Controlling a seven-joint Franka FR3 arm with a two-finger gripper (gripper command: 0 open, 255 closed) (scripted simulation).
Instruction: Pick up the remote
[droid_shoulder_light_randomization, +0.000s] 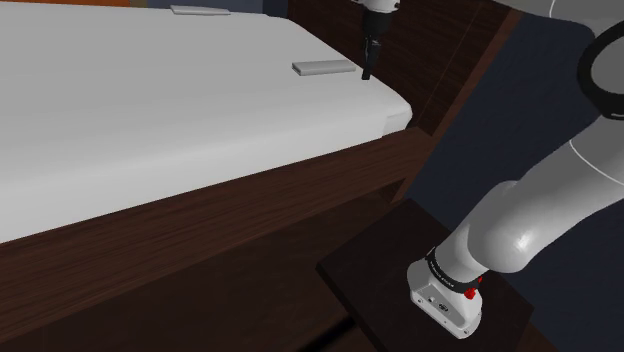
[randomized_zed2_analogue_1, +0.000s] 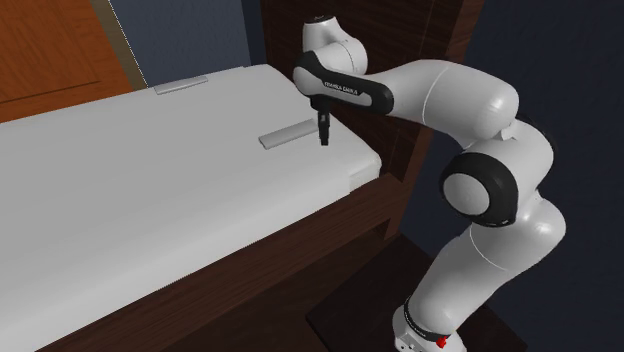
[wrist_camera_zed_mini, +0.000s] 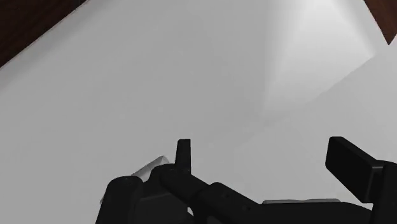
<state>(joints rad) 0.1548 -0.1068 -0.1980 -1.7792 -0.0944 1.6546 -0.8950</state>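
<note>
The remote (droid_shoulder_light_randomization: 322, 67) is a flat pale grey slab lying on the white mattress (droid_shoulder_light_randomization: 150, 110), near its corner by the dark headboard. In the second exterior view the remote (randomized_zed2_analogue_1: 287, 135) lies just left of my gripper (randomized_zed2_analogue_1: 322, 141). My black gripper (droid_shoulder_light_randomization: 366, 73) points straight down, its tips close above the mattress beside the remote's end and apart from it. In the wrist view the fingers (wrist_camera_zed_mini: 184, 153) stand apart with only white mattress between them, so the gripper (wrist_camera_zed_mini: 267, 162) is open and holds nothing. A pale grey corner (wrist_camera_zed_mini: 149, 168) peeks out beside one finger.
A second flat grey slab (droid_shoulder_light_randomization: 200, 11) lies farther along the mattress near the headboard. A dark wooden bed frame (droid_shoulder_light_randomization: 250, 230) runs below the mattress, and the dark headboard (droid_shoulder_light_randomization: 440, 50) rises behind the gripper. My stand (droid_shoulder_light_randomization: 400, 260) sits beside the bed.
</note>
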